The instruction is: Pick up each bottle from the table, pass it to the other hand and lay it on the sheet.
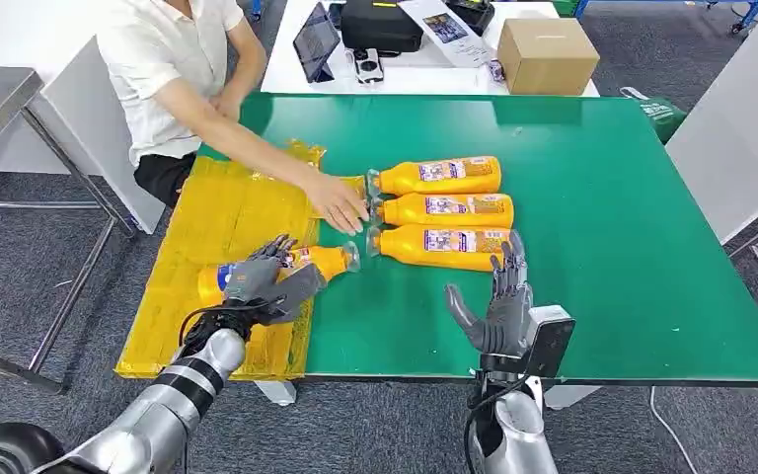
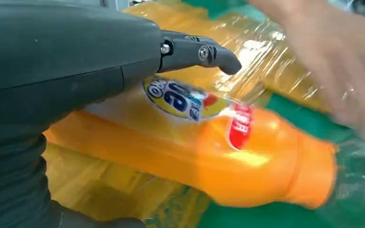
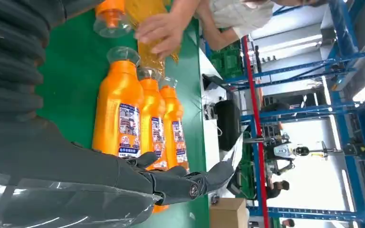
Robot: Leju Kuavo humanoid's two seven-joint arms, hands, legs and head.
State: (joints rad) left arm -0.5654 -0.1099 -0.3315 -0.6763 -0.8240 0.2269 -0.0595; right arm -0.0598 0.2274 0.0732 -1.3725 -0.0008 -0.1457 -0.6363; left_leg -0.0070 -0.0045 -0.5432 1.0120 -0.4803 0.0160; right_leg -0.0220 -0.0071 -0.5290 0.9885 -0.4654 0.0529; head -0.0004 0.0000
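Sheet (image 1: 217, 222): yellow, crinkled plastic, spread over the left end of the green surface (image 1: 602, 247) and hanging past its near edge.
Left hand (image 1: 262, 281): open over a bottle (image 1: 321, 260) lying on its side, body over the sheet's right edge, clear cap end poking out onto the green. Left wrist view: fingers (image 2: 195, 52) nearly straight, spread from the thumb, label uncovered between them.
Step in hand: judged to be the laying-down of this bottle on the sheet.
Doing it well: keep the fingers spread and lift straight up so the bottle does not roll.
Risk: person's hand (image 1: 338, 202) close by, reaching to the sheet's upper right corner beside the caps; slow, small moves advisable.
Row of three (image 1: 441, 209): orange bottles lying side by side on the green, just right of the sheet, caps toward it, labels up, each touching or nearly touching its neighbour.
Contents: bottles opaque orange; fill cannot be told. Caps clear.
Right hand (image 1: 498, 301): released, fingers apart and raised, holding nothing, just near the closest bottle (image 1: 444, 247) of the row, not touching.
Box (image 1: 546, 54): brown carton, closed, on a white table beyond; contents hidden.
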